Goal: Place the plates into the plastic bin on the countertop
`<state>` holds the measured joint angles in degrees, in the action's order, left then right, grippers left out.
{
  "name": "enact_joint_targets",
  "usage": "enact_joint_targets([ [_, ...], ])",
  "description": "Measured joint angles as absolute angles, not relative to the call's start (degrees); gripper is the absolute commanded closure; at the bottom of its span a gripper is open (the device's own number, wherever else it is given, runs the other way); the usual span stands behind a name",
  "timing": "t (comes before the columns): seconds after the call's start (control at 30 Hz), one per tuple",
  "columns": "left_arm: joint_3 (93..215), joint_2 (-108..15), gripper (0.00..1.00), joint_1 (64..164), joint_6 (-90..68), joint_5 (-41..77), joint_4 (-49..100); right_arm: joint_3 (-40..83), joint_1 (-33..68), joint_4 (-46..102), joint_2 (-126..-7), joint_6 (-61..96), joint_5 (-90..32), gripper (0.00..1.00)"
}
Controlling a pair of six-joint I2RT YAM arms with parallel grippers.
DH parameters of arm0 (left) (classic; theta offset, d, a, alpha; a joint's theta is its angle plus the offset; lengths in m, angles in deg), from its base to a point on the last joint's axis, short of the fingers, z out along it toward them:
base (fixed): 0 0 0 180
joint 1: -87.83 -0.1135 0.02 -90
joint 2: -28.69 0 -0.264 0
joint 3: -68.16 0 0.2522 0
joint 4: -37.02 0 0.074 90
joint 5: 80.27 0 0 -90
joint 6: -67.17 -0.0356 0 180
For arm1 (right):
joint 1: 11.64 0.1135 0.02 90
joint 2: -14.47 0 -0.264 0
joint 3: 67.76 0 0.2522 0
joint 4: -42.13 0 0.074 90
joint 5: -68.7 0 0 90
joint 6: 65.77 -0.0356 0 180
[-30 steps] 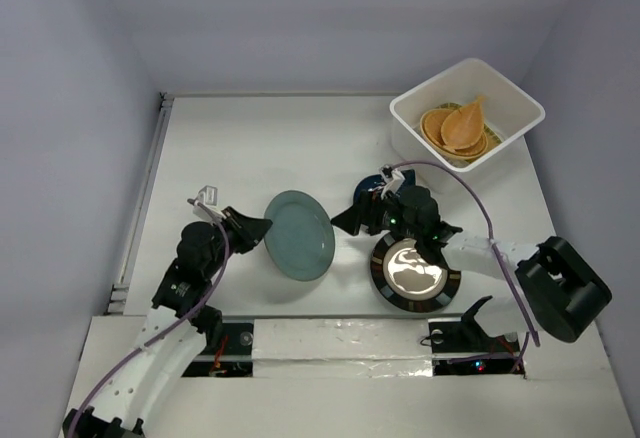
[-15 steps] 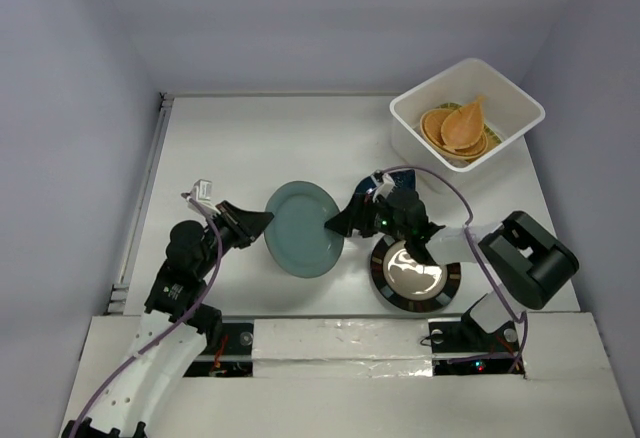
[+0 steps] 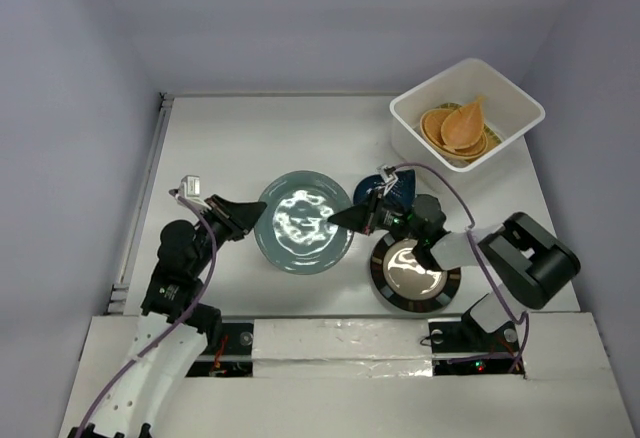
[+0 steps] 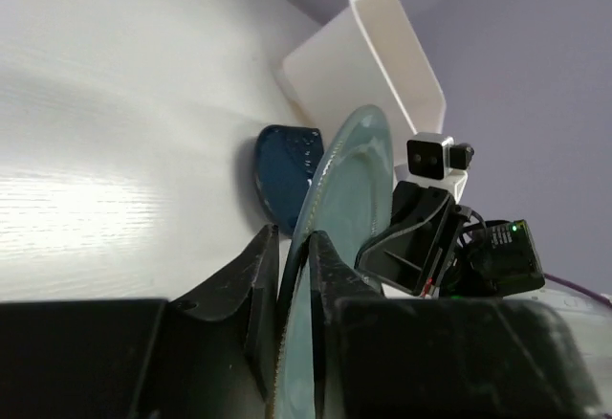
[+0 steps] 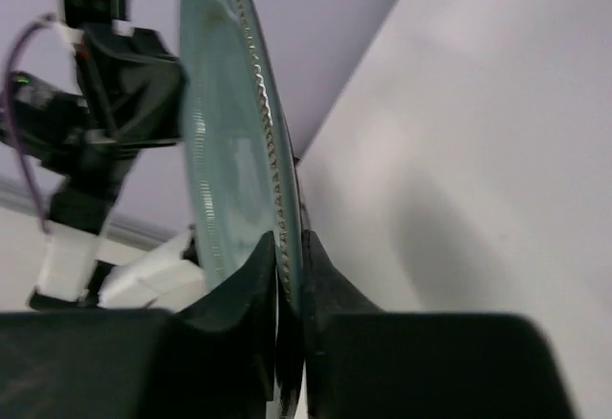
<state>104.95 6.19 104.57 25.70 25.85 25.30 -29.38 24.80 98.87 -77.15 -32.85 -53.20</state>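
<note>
Grip on the grey-blue round plate [image 3: 303, 226] comes from two sides at once. In the top view the plate sits at the centre of the frame, its glossy face turned up toward the camera. The left gripper [image 3: 254, 216] is clenched on the plate's left rim and the right gripper [image 3: 347, 220] is clenched on the opposite, right rim, so the plate spans the gap between them. The left wrist view shows the plate edge-on, rising from the lower middle of the frame and nipped between two dark fingers [image 4: 253, 285]. In the right wrist view the beaded rim is caught between that gripper's closed fingers [image 5: 253, 275] at the bottom centre. The plate's underside is clear of the countertop [image 3: 240, 138].

Just to the lower right of the right gripper, the black-rimmed white-centred round plate [image 3: 415, 270] lies flat on the countertop. The dark-blue leaf-shaped plate [image 3: 398, 186] peeks out just above the right gripper, partly hidden by it. The plastic bin [image 3: 405, 130] stands in the upper right of the frame, well apart from the held plate. Inside it the orange leaf-shaped plate [image 3: 462, 126] lies on top of the orange woven round plate [image 3: 432, 123].
</note>
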Motion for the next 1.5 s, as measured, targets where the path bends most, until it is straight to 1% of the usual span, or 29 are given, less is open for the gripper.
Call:
enact_joint_targets([
  [0.03,105.2,6.2,0.95,104.3,25.2,25.2,25.2,-29.5,24.7,99.4,-75.5,-33.9,-53.4,1.0],
  [0.1,106.7,6.2,0.83,104.5,24.3,25.6,25.1,-29.5,24.7,97.4,-71.7,-33.7,-52.8,1.0],
  [0.13,108.2,6.1,0.72,104.8,23.9,25.4,24.3,-29.4,25.0,96.3,-70.0,-32.8,-52.3,1.0],
  [0.2,110.4,5.8,0.65,105.3,22.8,24.9,22.5,-28.4,26.0,90.6,-65.0,-29.1,-50.2,1.0],
  [0.23,111.4,5.6,0.58,105.5,22.4,24.5,21.6,-27.5,26.5,86.8,-62.5,-27.3,-48.9,1.0],
  [0.27,112.1,5.4,0.55,105.5,21.6,24.1,21.1,-26.2,26.9,81.9,-59.9,-25.2,-47.6,1.0],
  [0.33,113.5,5.2,0.49,105.5,20.4,23.2,20.1,-23.5,26.5,72.0,-55.0,-21.8,-44.3,1.0],
  [0.4,114.3,5.2,0.47,105.6,18.9,22.6,19.0,-21.1,23.8,64.0,-51.2,-19.5,-40.9,1.0],
  [0.47,114.4,5.7,0.46,105.7,17.8,22.0,18.1,-18.4,17.7,56.6,-48.4,-18.5,-38.8,1.0],
  [0.57,114.4,6.4,0.45,105.8,16.6,21.7,16.4,-13.6,5.6,47.6,-46.3,-17.1,-33.4,1.0],
  [0.67,113.4,7.1,0.45,105.8,16.1,22.0,16.7,-8.4,-5.0,41.9,-47.0,-16.5,-28.5,1.0],
  [0.73,111.9,7.3,0.47,105.8,16.0,22.6,17.0,-4.9,-10.9,39.4,-48.6,-16.6,-26.7,1.0],
  [0.83,109.7,7.2,0.48,105.8,15.9,22.8,16.6,-0.7,-16.8,37.5,-52.3,-17.2,-25.0,1.0],
  [0.97,109.1,7.7,0.52,105.8,15.7,22.5,15.9,3.9,-20.2,33.1,-57.9,-17.1,-20.9,1.0],
  [1.0,109.1,7.8,0.53,105.8,15.6,22.5,16.2,4.8,-20.7,31.9,-59.5,-16.9,-20.0,1.0],
  [1.03,109.1,7.8,0.58,105.8,15.5,22.6,16.6,5.6,-21.1,31.0,-60.8,-16.7,-19.3,1.0],
  [1.2,108.4,4.4,0.64,105.8,15.3,23.9,19.9,10.1,-21.7,26.0,-68.9,-16.1,-16.6,1.0],
  [1.3,107.0,1.6,0.72,105.8,15.4,24.8,22.4,12.8,-21.7,24.1,-73.5,-15.9,-17.0,1.0],
  [1.33,106.4,0.8,0.8,105.9,15.6,24.8,23.4,13.7,-21.7,23.9,-74.8,-16.1,-17.5,1.0],
  [1.4,105.1,-1.0,0.88,106.6,16.0,24.6,25.7,15.1,-21.7,23.9,-76.9,-15.9,-18.3,1.0],
  [1.43,104.5,-2.0,0.94,107.2,16.1,24.3,26.8,15.3,-21.7,24.1,-77.5,-16.0,-18.6,0.97],
  [1.5,103.8,-5.1,0.97,109.1,16.2,23.0,28.9,15.4,-21.8,24.1,-78.2,-16.1,-19.1,0.9],
])
